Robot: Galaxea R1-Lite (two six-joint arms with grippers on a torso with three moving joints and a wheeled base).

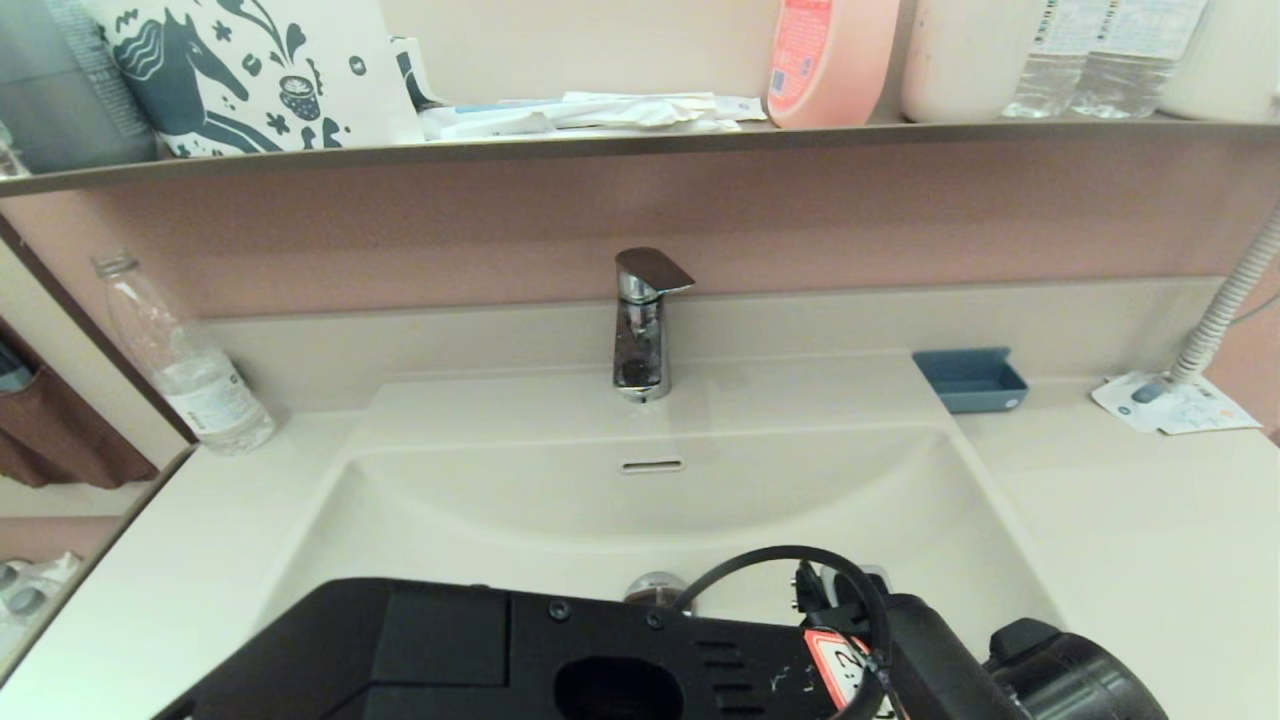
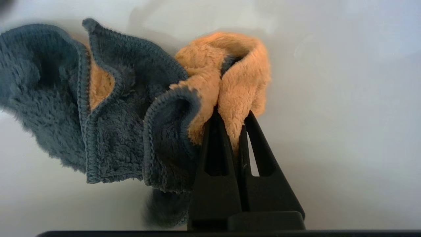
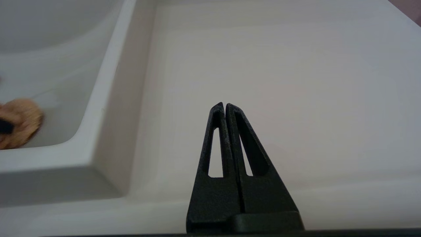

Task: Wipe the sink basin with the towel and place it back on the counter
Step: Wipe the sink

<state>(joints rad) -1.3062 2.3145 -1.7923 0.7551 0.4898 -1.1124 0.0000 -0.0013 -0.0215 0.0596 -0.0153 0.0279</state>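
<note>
In the left wrist view my left gripper [image 2: 233, 113] is shut on a fold of the towel [image 2: 227, 75]. The towel is fluffy, orange on one face and dark blue-grey on the other, and lies bunched against the glossy floor of the sink basin [image 2: 345, 98]. In the head view the left arm [image 1: 560, 650] reaches low over the front of the sink basin [image 1: 560, 510] and hides the towel and the fingers. My right gripper [image 3: 224, 104] hovers shut and empty over the counter [image 3: 279, 82] beside the basin wall. An orange bit of towel [image 3: 23, 121] shows inside the basin.
The chrome faucet [image 1: 640, 325] stands behind the basin, above the overflow slot [image 1: 651, 466]; the drain plug [image 1: 652, 588] peeks out beside the arm. A clear bottle [image 1: 185, 360] stands back left. A blue tray [image 1: 970, 380], a leaflet [image 1: 1175, 403] and a hose [image 1: 1225, 300] are back right.
</note>
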